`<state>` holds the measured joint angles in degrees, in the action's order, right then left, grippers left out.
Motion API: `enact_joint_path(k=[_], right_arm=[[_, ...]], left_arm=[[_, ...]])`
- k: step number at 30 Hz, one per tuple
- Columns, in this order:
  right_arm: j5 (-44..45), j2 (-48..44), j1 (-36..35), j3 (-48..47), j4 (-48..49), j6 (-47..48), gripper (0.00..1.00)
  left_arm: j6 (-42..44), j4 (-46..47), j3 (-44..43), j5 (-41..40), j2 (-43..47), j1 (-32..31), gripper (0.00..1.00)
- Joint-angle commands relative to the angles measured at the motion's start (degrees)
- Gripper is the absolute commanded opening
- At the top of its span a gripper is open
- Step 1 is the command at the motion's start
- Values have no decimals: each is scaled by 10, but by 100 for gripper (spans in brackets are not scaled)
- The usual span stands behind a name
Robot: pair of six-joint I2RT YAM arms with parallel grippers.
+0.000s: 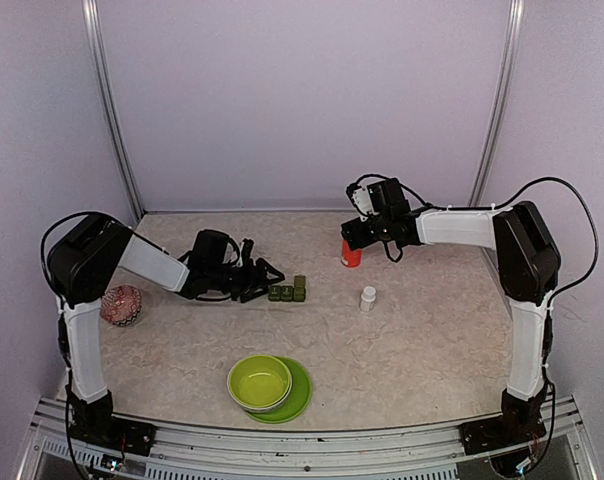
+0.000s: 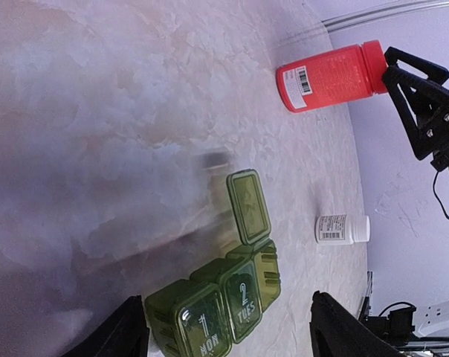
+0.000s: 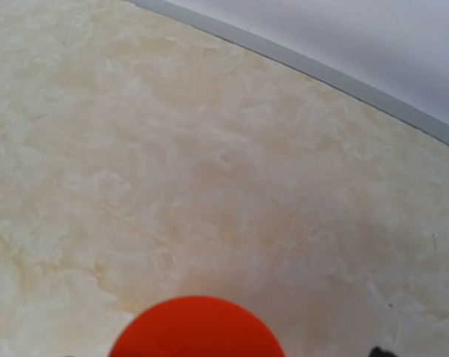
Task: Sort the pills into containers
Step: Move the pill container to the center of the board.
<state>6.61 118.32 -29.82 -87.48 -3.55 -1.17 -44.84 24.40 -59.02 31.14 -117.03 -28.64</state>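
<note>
Left pincer (image 2: 226,301) spread, flanking containers (image 2: 210,320) lower centre, likely steadying; end lid (image 2: 248,207) open. Right pincer (image 1: 352,242) at orange-red bottle (image 2: 328,76) cap; grip unclear.

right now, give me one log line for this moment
left gripper open, astride box end | one lid up | right gripper at red bottle

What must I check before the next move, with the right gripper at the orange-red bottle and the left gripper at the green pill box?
1. Third lid of the pill box open: ok.
2. MON lid and TUES lid open: not ok, both shut.
3. Right gripper above the orange-red bottle: ok.
4. Its grip on the cap: cannot tell.
5. Left gripper open, facing the box: ok.
6. White bottle upright, apart from both grippers: ok.
</note>
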Motion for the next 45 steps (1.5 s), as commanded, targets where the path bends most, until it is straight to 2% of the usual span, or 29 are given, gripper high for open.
enact_joint_path(k=[1, 9, 14, 20, 32, 39, 45], right_arm=[[-6, 3, 6, 4, 4, -3, 83], [0, -4, 6, 7, 7, 0, 84], [3, -4, 7, 7, 9, 1, 82], [-13, -5, 7, 10, 9, -5, 70], [-18, 10, 9, -6, 1, -3, 72], [-22, 7, 10, -3, 0, -2, 68], [-25, 8, 10, -3, -4, -1, 61]], left_arm=[[-3, -6, 10, -20, 19, 7, 73], [-2, -16, 98, -47, 104, -17, 74], [-22, 15, 121, -33, 108, -38, 74], [-26, 24, 99, -24, 86, -47, 74], [-19, 16, 44, -17, 35, -46, 74], [-12, 2, 16, -21, 23, -34, 74], [-6, -10, -1, -20, 17, -32, 75]])
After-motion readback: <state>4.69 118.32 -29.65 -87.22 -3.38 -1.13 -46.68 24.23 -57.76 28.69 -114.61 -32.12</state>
